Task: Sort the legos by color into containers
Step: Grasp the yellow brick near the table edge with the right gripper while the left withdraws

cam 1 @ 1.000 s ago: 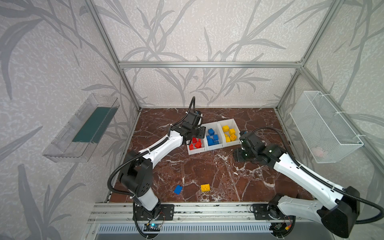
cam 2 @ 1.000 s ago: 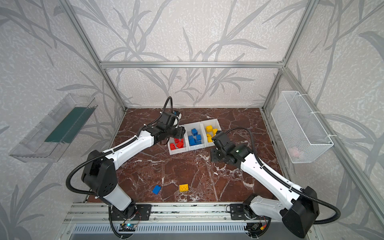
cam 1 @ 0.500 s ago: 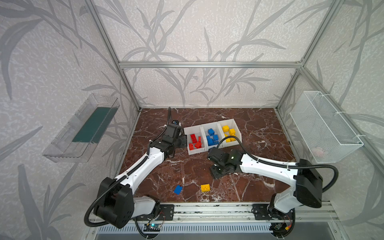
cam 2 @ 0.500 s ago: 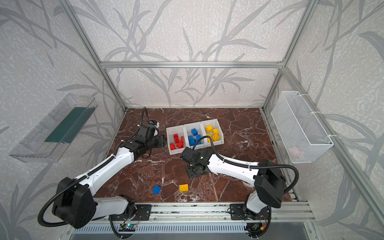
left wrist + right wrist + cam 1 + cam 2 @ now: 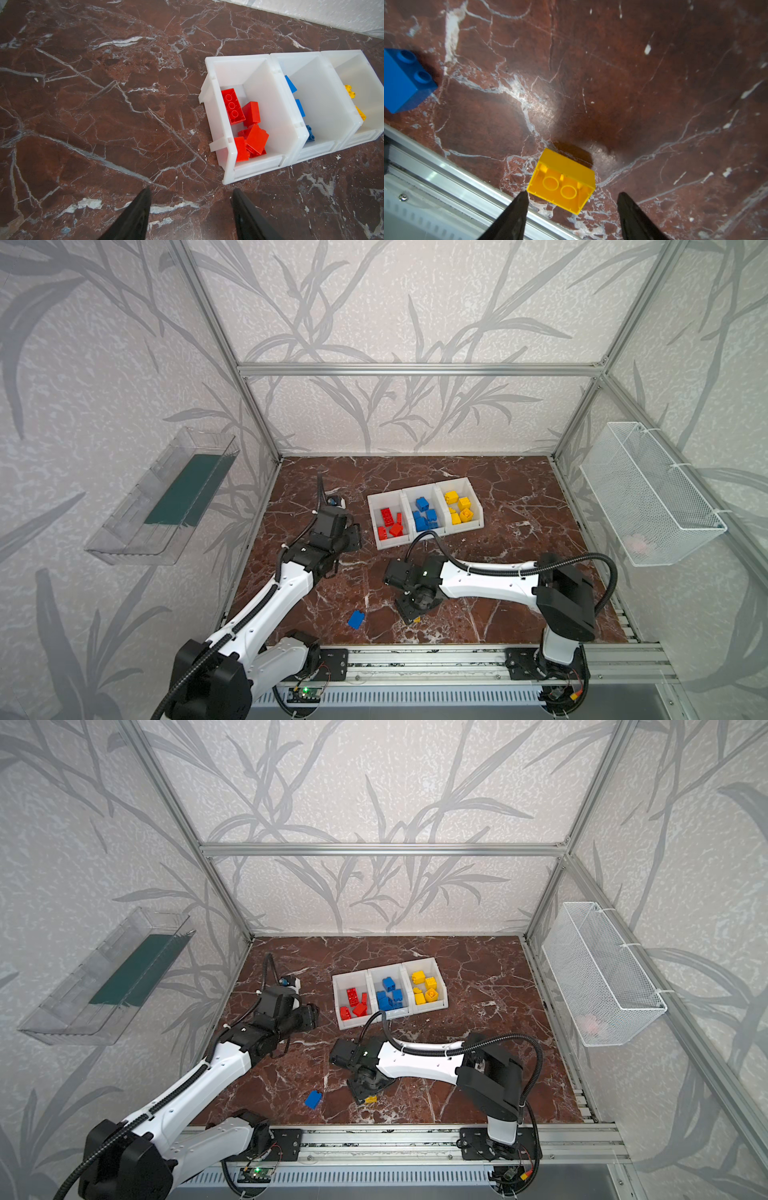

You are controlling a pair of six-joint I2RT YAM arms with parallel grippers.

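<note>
The table [image 5: 511, 506] is red-brown marble veined with white. The bins [image 5: 226, 166] are white, and in them are red bricks [image 5: 232, 106], blue bricks [image 5: 422, 504] and yellow bricks [image 5: 464, 503]. One loose brick [image 5: 402, 81] is blue, another [image 5: 562, 178] yellow. The walls [image 5: 415, 302] are pale grey with a darker leaf print. The mesh basket [image 5: 648, 489] is white.
</note>
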